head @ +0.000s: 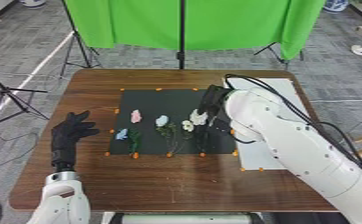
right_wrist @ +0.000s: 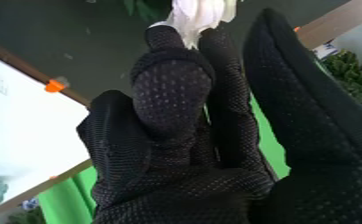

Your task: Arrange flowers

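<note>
1. Petals (right_wrist: 204,15) of the white flower (head: 198,118) are sitting pinched in the right robot hand (right_wrist: 170,95), over the black mat (head: 183,95).
2. I'm expecting soft, light, crushable handling, so I'm favouring a hold beneath them.
3. Left robot hand (head: 68,132) is resting open.

Your white arms (head: 293,142) are wearing black mesh gloves (right_wrist: 182,195) over left hand (head: 68,135) and right hand (head: 214,101); black cables (head: 288,103) are lining the right arm, and a silvery collar (head: 63,176) is ringing the left wrist.
</note>
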Robot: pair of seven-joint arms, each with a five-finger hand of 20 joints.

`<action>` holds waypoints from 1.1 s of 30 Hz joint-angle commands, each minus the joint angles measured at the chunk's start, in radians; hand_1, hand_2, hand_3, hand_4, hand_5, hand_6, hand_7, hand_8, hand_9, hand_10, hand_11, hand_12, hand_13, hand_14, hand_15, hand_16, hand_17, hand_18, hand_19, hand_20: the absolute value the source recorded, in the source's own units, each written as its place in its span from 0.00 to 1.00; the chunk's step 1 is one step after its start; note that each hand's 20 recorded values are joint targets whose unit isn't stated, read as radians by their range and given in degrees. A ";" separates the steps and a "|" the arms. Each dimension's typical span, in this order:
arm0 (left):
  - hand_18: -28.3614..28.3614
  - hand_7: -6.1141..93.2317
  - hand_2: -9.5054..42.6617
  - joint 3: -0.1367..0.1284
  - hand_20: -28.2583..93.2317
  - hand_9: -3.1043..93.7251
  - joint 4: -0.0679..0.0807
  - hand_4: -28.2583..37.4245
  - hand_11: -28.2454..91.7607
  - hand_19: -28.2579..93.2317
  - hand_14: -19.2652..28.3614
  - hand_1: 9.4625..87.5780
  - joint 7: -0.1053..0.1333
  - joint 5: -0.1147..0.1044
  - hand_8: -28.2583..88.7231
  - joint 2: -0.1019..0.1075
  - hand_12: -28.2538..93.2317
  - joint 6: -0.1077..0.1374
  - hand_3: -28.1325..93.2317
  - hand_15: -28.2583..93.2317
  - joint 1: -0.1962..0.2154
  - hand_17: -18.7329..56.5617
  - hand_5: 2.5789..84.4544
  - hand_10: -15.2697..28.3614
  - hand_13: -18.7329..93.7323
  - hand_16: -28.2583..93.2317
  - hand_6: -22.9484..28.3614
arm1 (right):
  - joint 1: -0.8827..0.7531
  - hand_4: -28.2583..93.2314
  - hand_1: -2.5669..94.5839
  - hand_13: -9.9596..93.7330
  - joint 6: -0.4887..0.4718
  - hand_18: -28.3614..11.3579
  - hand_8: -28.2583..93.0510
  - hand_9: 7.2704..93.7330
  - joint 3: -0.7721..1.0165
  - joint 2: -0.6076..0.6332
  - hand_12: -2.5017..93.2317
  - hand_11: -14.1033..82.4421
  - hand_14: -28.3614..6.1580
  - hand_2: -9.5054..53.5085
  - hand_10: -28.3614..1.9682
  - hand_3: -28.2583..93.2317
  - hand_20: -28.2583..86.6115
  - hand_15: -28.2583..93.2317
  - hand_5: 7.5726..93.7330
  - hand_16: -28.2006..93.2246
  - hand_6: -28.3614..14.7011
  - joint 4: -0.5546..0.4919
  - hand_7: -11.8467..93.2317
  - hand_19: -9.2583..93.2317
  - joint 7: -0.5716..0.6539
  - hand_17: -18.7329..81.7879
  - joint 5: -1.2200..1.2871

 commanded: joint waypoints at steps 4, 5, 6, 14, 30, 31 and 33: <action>0.96 0.14 0.51 0.030 0.30 0.70 0.020 0.00 0.43 0.84 0.86 0.17 -0.010 0.000 0.21 -0.041 0.35 -0.002 0.73 0.56 0.045 0.56 0.70 0.76 0.72 0.21 0.61 | 0.033 0.12 0.50 0.89 -0.022 0.29 0.16 0.66 0.021 0.016 0.24 0.29 0.67 0.00 0.34 0.76 0.75 0.73 0.66 0.52 0.61 0.002 0.25 1.00 -0.002 0.75 -0.046; 0.96 0.14 0.51 0.030 0.30 0.70 0.017 0.00 0.43 0.84 0.85 0.17 -0.010 0.001 0.21 -0.041 0.35 0.000 0.73 0.56 0.048 0.56 0.70 0.76 0.72 0.21 0.61 | 0.036 0.12 0.50 0.89 -0.023 0.29 0.16 0.66 0.021 0.016 0.24 0.29 0.67 0.00 0.34 0.76 0.75 0.73 0.66 0.52 0.61 0.004 0.25 1.00 -0.009 0.75 -0.055; 0.96 0.14 0.51 0.029 0.30 0.70 0.017 0.00 0.43 0.84 0.86 0.17 -0.008 0.002 0.21 -0.041 0.35 0.000 0.73 0.56 0.049 0.56 0.70 0.76 0.73 0.21 0.61 | 0.039 0.12 0.50 0.89 -0.016 0.29 0.16 0.66 0.019 0.019 0.24 0.29 0.67 0.00 0.33 0.76 0.75 0.73 0.65 0.52 0.61 0.002 0.25 1.00 -0.017 0.75 -0.066; 0.96 0.14 0.51 0.029 0.30 0.70 0.018 0.00 0.43 0.84 0.85 0.17 -0.009 0.001 0.21 -0.040 0.35 -0.001 0.72 0.56 0.047 0.56 0.70 0.76 0.73 0.21 0.61 | 0.062 0.12 0.47 0.83 -0.022 0.22 0.17 0.58 0.031 0.056 0.24 0.28 0.56 0.00 0.35 0.77 0.72 0.73 0.60 0.52 0.58 0.057 0.24 1.00 -0.191 0.68 -0.479; 0.96 0.14 0.51 0.034 0.30 0.69 0.026 0.01 0.43 0.84 0.85 0.17 -0.012 0.003 0.21 -0.047 0.35 -0.016 0.73 0.56 0.038 0.56 0.70 0.76 0.72 0.21 0.61 | -0.071 0.09 0.38 0.77 -0.264 0.17 0.19 0.37 0.208 0.021 0.21 0.19 0.49 0.00 0.20 0.78 0.68 0.74 0.33 0.48 0.51 0.279 0.18 0.96 -0.130 0.62 -0.751; 0.96 0.14 0.51 0.034 0.30 0.69 0.027 0.01 0.43 0.84 0.85 0.17 -0.012 0.001 0.21 -0.048 0.35 -0.018 0.73 0.56 0.038 0.56 0.70 0.76 0.72 0.21 0.61 | -0.074 0.09 0.38 0.77 -0.259 0.17 0.19 0.36 0.213 0.015 0.21 0.19 0.49 0.00 0.20 0.78 0.68 0.75 0.33 0.48 0.52 0.291 0.19 0.96 -0.140 0.62 -0.764; 0.96 0.14 0.51 0.040 0.30 0.69 0.033 0.01 0.43 0.84 0.85 0.17 -0.013 0.003 0.21 -0.047 0.35 -0.025 0.73 0.56 0.027 0.56 0.70 0.76 0.72 0.21 0.61 | -0.079 0.09 0.38 0.77 -0.239 0.17 0.18 0.37 0.224 0.004 0.21 0.19 0.49 0.00 0.20 0.79 0.68 0.75 0.33 0.47 0.54 0.310 0.19 0.95 -0.152 0.62 -0.781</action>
